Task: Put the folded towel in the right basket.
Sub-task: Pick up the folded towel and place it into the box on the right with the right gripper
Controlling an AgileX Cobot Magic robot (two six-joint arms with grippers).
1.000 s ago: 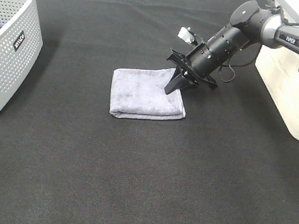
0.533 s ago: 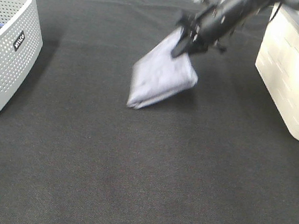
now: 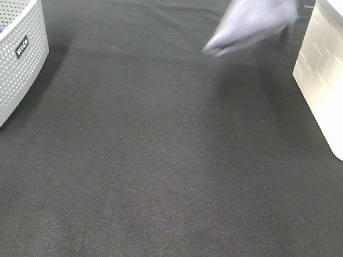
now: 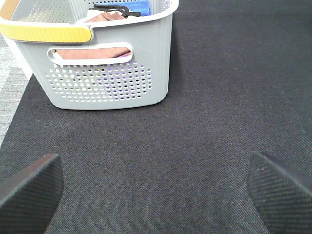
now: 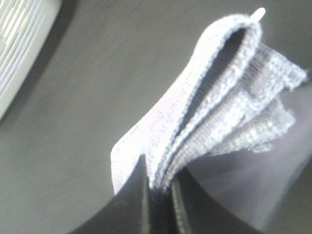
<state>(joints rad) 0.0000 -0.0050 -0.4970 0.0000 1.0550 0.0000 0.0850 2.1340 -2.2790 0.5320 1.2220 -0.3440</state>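
Right pincer (image 5: 159, 204) clamping folded towel (image 5: 214, 107) aloft near right basket (image 3: 334, 91), left pincer (image 4: 156, 187) spread wide

The towel (image 3: 253, 17) is pale lavender-grey; the right basket (image 3: 338, 88) cream-white; the left basket (image 3: 11, 70) light grey, dotted with holes; the mat (image 3: 153, 176) black.

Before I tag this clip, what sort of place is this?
Likely a robot lab rig staged for laundry sorting: a black mat, a grey basket of cloths, a white basket, and a folded towel held aloft.
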